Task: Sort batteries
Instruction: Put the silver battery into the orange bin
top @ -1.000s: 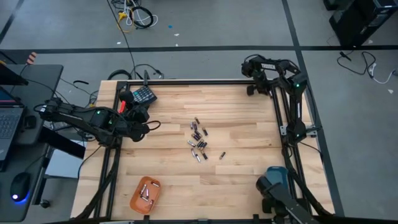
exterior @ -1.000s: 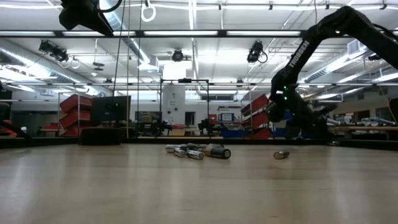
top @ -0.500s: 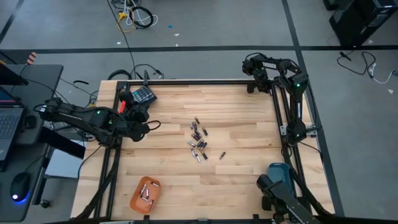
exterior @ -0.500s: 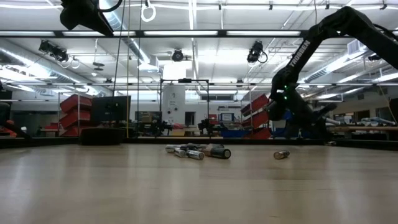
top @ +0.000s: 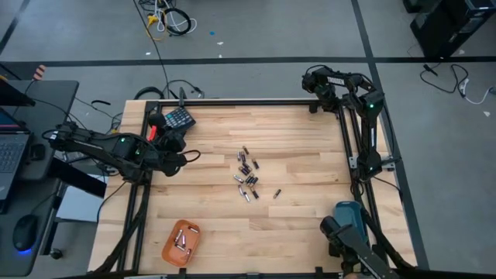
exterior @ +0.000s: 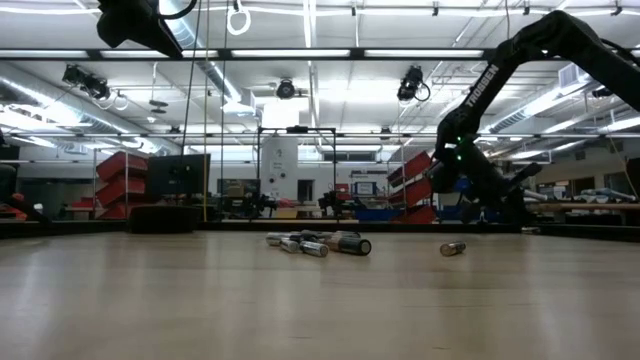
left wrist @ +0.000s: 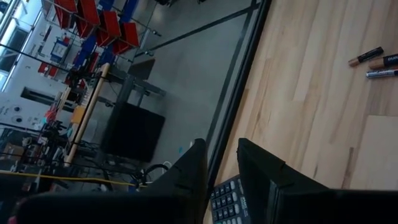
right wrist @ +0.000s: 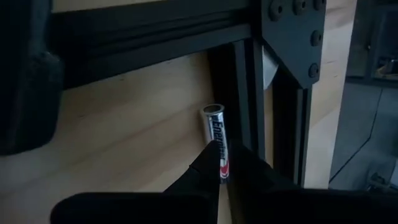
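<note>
A loose heap of batteries (top: 246, 175) lies on the middle of the wooden table, with one more (top: 276, 194) a little to its right. They also show in the low view, the batteries (exterior: 318, 243). My right gripper (top: 315, 108) is at the table's far right corner, shut on a single silver-and-black battery (right wrist: 216, 134) beside the black frame rail (right wrist: 245, 124). My left gripper (top: 188, 156) hangs over the table's left edge, open a little in its wrist view (left wrist: 222, 155), with nothing between its fingers. My right gripper pinches the battery's near end (right wrist: 220, 163) between its two fingertips. The fingers slant down and lie along the battery, which points away from them toward the corner of the frame. Whether its far end (right wrist: 212, 109) rests on the wood, I cannot tell.
An orange tray (top: 175, 248) holding a few batteries sits at the near left. A teal holder (top: 346, 219) stands at the near right. A dark keypad-like block (top: 180, 118) lies at the far left, by my left gripper. Black frame rails border the table.
My right gripper has rolled a little about its own line at the far right corner and shifted slightly with the battery.
</note>
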{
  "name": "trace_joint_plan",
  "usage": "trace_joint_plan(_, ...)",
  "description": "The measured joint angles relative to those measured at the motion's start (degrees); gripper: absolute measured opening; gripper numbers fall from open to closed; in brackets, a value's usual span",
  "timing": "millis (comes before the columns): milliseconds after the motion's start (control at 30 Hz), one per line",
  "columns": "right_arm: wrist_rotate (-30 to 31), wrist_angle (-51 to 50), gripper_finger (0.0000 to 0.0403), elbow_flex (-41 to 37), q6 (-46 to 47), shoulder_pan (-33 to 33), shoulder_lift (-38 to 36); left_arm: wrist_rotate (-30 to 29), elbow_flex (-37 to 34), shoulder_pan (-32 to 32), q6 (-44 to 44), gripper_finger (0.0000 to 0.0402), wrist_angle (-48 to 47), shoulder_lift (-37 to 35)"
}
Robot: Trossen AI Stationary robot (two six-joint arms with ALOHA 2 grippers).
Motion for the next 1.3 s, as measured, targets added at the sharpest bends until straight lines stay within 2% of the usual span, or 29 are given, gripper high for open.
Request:
trace_joint_plan(267, -1.10, 0.67, 0.0023, 0.67, 0.66, -0.85, 0.04, 0.00, 0.00, 0.00, -0.63, 0.0088, -0.17, 0.00)
trace_joint_plan(400, -6.53, 6.04, 0.0022, 0.08, 1.39, -1.89, 0.04, 0.00, 0.00, -0.02, -0.65, 0.0088, -0.39, 0.00)
trace_joint_plan(600, -6.25, 8.35, 0.0022, -2.71, -1.16, -4.27, -0.50, 0.63, 0.00, 0.00, -0.65, 0.0088, -0.76, 0.00)
trace_joint_plan(767, -4.49, 7.08, 0.0022, -1.19, -1.95, -2.17, -0.17, 0.63, 0.00, 0.00, -0.67, 0.0088, -0.90, 0.00)
trace_joint_plan(900, -5.93, 6.85, 0.0022, 2.20, -4.96, 0.31, 0.26, 0.59, 0.00, 0.00, -0.66, 0.0088, -0.90, 0.00)
trace_joint_plan(1100, 7.53, -0.39, 0.0022, 6.41, 1.35, 2.85, 0.13, 0.58, 0.00, 0.00, -1.15, 0.0088, -0.87, 0.00)
trace_joint_plan(1300, 9.36, -0.69, 0.0022, 6.42, 0.77, 1.52, 0.31, 0.61, 0.00, 0.00, -1.99, 0.0088, -1.15, 0.00)
